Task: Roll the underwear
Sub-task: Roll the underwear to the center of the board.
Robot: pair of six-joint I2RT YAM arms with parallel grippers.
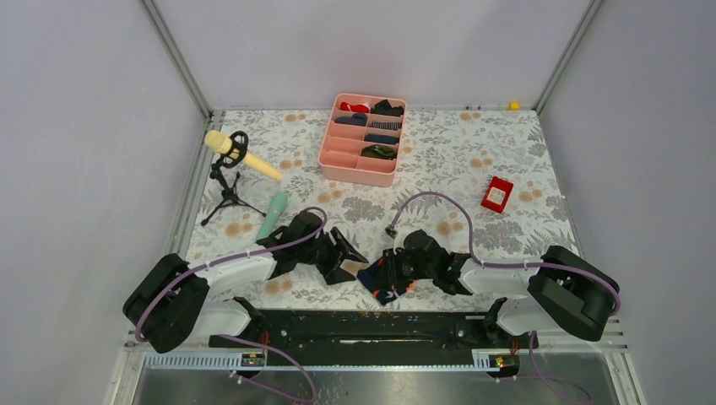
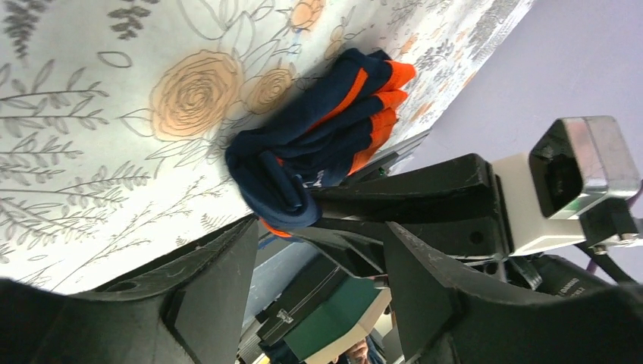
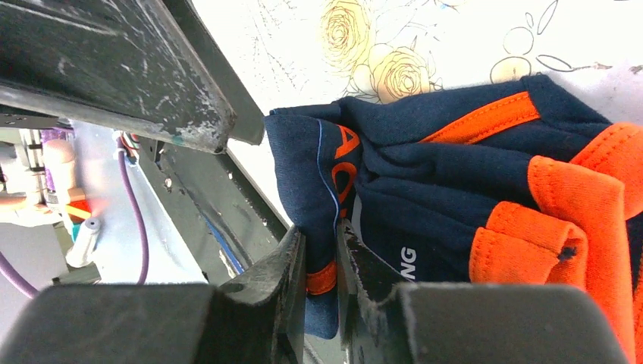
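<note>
My right pincer (image 3: pixel 321 246) is pressed together on a fold of the underwear (image 3: pixel 455 189) — navy cloth with an orange strip runs down between the two fingers. The rest of the garment lies bunched in layers just past the fingertips, its orange waistband edges stacked at the far side in my right wrist view.

My left pincer (image 1: pixel 344 256) is spread wide and holds nothing. From its wrist view the underwear (image 2: pixel 318 144) sits just ahead of the gap between the fingers, resting on the flowered surface (image 2: pixel 91 114). I cannot tell whether either left finger touches the cloth.

From above, the underwear (image 1: pixel 384 283) is a small dark bundle at the near edge of the surface (image 1: pixel 507 152), between my two pincers — the right pincer (image 1: pixel 395 272) on it, the left just beside. The pink tray (image 1: pixel 359 175) stands well apart at the far side, small rolled garments in its compartments.
</note>
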